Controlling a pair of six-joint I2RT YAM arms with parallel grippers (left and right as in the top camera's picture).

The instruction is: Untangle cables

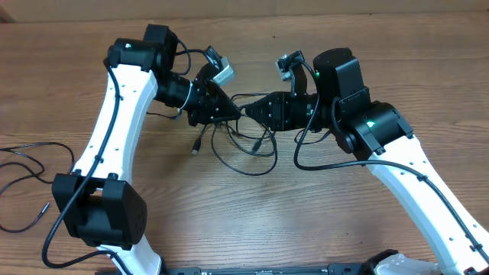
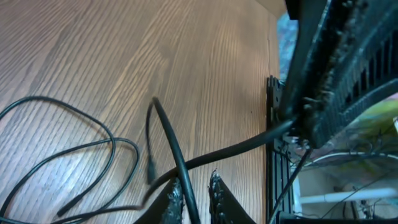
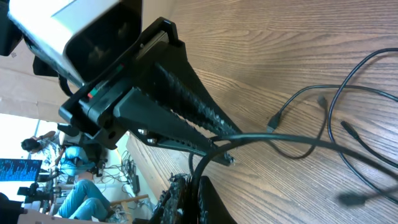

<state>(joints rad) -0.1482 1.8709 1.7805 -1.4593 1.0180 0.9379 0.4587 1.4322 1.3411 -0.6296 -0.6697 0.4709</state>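
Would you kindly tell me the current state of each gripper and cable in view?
left gripper: fingers nearly together around the held cable; grip unclear
right gripper: shut on the held cable
held cable: running from the right gripper past the left gripper's tip
tangled cables: looped over each other below the grippers
side cable: lying loose, apart from the tangle

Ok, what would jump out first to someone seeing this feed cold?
At the wooden table's centre, the left gripper and right gripper face off tip to tip, the right jaws shut on the tangle of thin black cables looping beside them. One more thin black cable sprawls alone at the table's left edge.
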